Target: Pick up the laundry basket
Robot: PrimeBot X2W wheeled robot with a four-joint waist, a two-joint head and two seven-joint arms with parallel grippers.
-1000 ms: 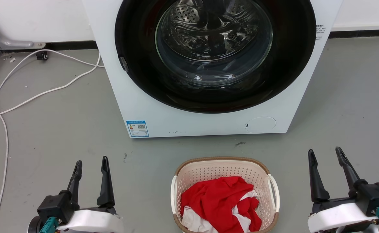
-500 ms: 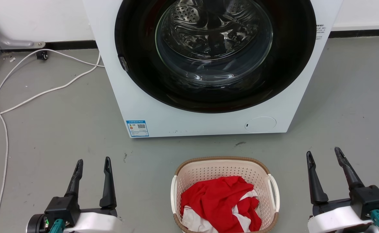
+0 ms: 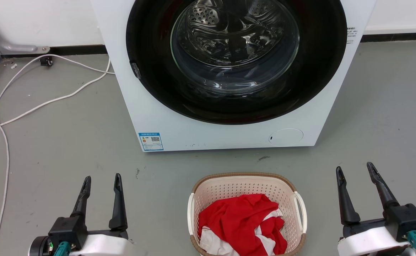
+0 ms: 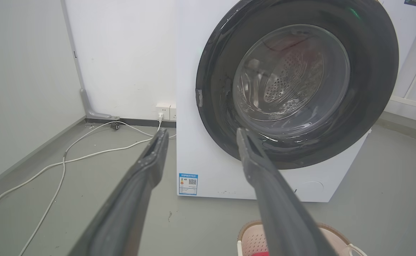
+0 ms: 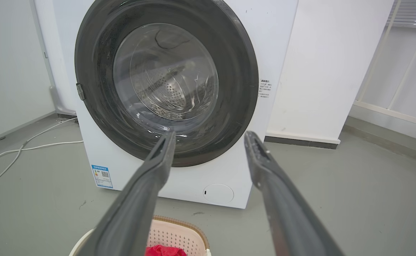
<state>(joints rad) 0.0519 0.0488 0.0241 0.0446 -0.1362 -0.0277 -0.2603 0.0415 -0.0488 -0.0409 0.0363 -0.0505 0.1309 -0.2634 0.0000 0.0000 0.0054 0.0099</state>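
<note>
The laundry basket (image 3: 208,192), cream perforated plastic with a brown woven-look rim and two white side handles, stands on the grey floor at the bottom centre of the head view, holding red and white clothes (image 3: 241,224). My left gripper (image 3: 102,177) is open well to the basket's left, empty. To the basket's right my right gripper (image 3: 355,168) is open and empty too. The basket's far rim (image 4: 247,227) peeks in at the bottom of the left wrist view beside my left gripper (image 4: 202,133). The basket (image 5: 176,234) also lies low between the fingers of my right gripper (image 5: 209,137).
A white front-loading washer (image 3: 229,135) with a dark round door stands just behind the basket. White cables (image 3: 33,106) trail across the floor at the left, toward the wall. Open grey floor lies either side of the basket.
Both grippers barely moved between the oldest frame and half a second ago, then held still. The basket has not moved.
</note>
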